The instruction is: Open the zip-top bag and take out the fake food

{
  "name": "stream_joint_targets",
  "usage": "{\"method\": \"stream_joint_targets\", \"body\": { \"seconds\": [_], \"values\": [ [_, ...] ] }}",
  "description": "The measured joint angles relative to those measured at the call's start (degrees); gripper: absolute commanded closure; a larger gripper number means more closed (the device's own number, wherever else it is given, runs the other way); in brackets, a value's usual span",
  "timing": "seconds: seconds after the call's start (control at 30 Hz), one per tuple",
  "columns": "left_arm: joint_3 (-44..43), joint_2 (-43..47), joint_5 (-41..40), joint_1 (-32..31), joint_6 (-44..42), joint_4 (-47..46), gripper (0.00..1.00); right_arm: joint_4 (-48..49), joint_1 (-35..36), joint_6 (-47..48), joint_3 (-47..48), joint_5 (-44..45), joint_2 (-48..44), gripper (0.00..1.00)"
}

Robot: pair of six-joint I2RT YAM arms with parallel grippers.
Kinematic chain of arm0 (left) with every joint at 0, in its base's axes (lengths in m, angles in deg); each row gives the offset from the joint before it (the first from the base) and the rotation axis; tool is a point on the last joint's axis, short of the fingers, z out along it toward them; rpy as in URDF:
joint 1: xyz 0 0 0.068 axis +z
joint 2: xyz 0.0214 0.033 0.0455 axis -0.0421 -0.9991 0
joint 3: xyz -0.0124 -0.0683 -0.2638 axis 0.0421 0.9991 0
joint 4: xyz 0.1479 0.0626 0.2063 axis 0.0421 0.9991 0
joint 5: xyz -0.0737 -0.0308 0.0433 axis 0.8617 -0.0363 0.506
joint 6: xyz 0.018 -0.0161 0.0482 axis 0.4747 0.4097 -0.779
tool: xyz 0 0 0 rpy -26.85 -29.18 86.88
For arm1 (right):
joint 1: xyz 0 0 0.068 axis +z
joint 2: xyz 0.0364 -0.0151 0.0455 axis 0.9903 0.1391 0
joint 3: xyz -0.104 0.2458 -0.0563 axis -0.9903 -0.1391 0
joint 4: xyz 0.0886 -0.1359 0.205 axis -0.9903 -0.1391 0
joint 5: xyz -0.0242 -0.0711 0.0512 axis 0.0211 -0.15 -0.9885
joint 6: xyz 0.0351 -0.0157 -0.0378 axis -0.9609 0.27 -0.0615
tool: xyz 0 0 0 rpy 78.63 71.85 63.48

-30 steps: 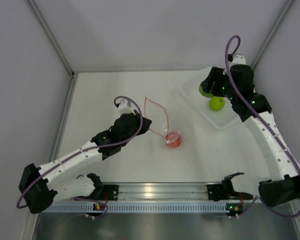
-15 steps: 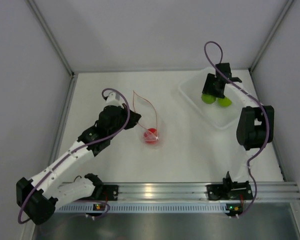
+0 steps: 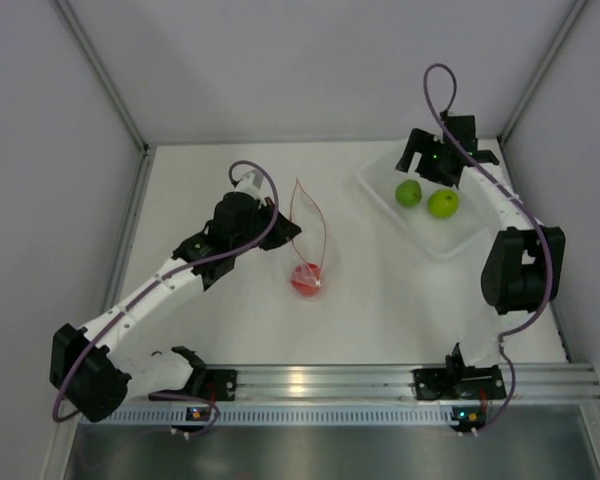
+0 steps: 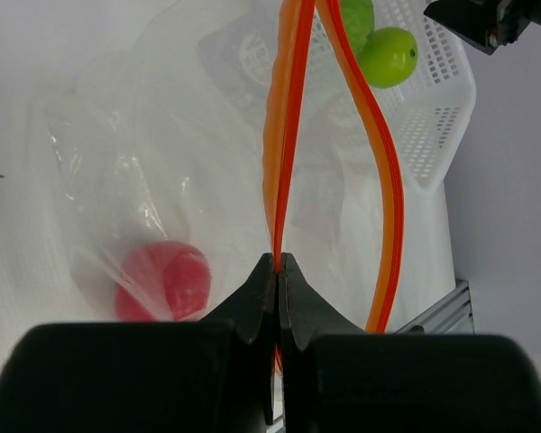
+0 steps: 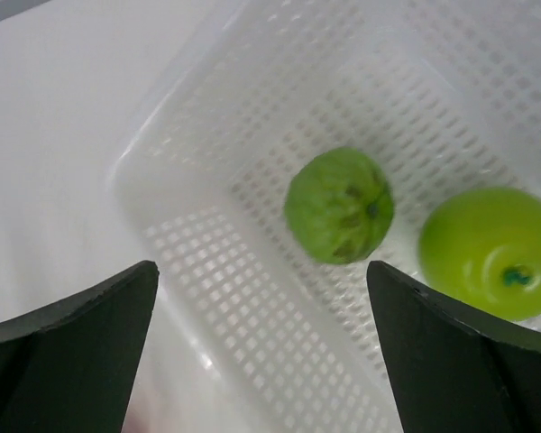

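Observation:
My left gripper [image 4: 279, 263] is shut on the red-orange strip at the mouth of the zip-top bag [image 4: 198, 135]. In the top view the left gripper [image 3: 283, 231] holds the bag [image 3: 315, 240] up by its rim, mouth gaping. One piece of fake food, a red ball [image 3: 305, 278] [image 4: 162, 280], lies inside at the bottom. Two lime green balls [image 3: 408, 193] [image 3: 442, 203] rest in the white perforated basket [image 3: 460, 235]. My right gripper [image 5: 261, 271] [image 3: 430, 170] hovers above that basket, open and empty, over the green balls [image 5: 339, 206] [image 5: 490, 253].
The basket's rim [image 5: 135, 180] sits at the table's far right, near the right wall. A metal rail [image 3: 310, 380] runs along the near edge between the arm bases. White walls close in the table on three sides.
The right gripper has opened and let a green ball drop into the basket beside the other one, then lifted off. The left arm has shifted the bag and red ball slightly.

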Motion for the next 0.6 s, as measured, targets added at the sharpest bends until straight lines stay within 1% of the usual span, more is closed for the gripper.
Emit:
{"method": "stream_joint_targets", "body": {
  "seconds": [0.07,0.1,0.13,0.2,0.23,0.3,0.33,0.4,0.43,0.53,0.6],
  "values": [
    [0.0,-0.8,1.0,0.0,1.6,-0.6,1.0,1.9,-0.4,-1.7,-3.7,-7.5,-4.4,0.06],
    [0.0,-1.3,1.6,0.0,2.5,-1.2,1.0,3.0,-0.6,-2.8,-6.3,-11.0,-7.6,0.1],
    [0.0,-1.6,2.0,0.0,3.5,-1.7,1.0,3.5,-0.5,-3.6,-8.4,-13.6,-10.5,0.22],
    [0.0,-2.3,2.2,0.0,5.2,-2.7,1.0,4.3,0.4,-5.3,-11.5,-17.1,-16.1,0.37],
    [0.0,-2.6,2.2,0.0,6.2,-3.3,1.0,4.7,1.3,-6.1,-12.4,-18.1,-18.3,0.48],
    [0.0,-3.2,2.2,-0.1,7.6,-3.9,1.0,5.4,4.7,-7.5,-13.9,-19.4,-23.3,0.58],
    [0.0,-3.4,2.1,-0.2,8.2,-4.1,1.0,5.6,7.0,-8.0,-14.4,-19.3,-25.5,0.67],
    [0.0,-3.8,1.6,-0.5,9.7,-4.9,1.0,5.5,12.9,-8.5,-15.1,-17.8,-29.9,0.77],
    [0.0,-4.0,1.0,-0.8,10.3,-5.4,1.0,5.5,16.0,-8.7,-15.3,-16.8,-31.7,0.82],
    [0.0,-4.7,-0.1,-2.4,11.7,-7.4,1.0,5.1,26.1,-8.9,-15.2,-11.8,-35.9,0.84],
    [0.0,-5.5,-1.2,-4.1,12.4,-8.4,1.0,3.9,32.1,-8.9,-14.6,-6.8,-36.9,0.85]
  ]
}}
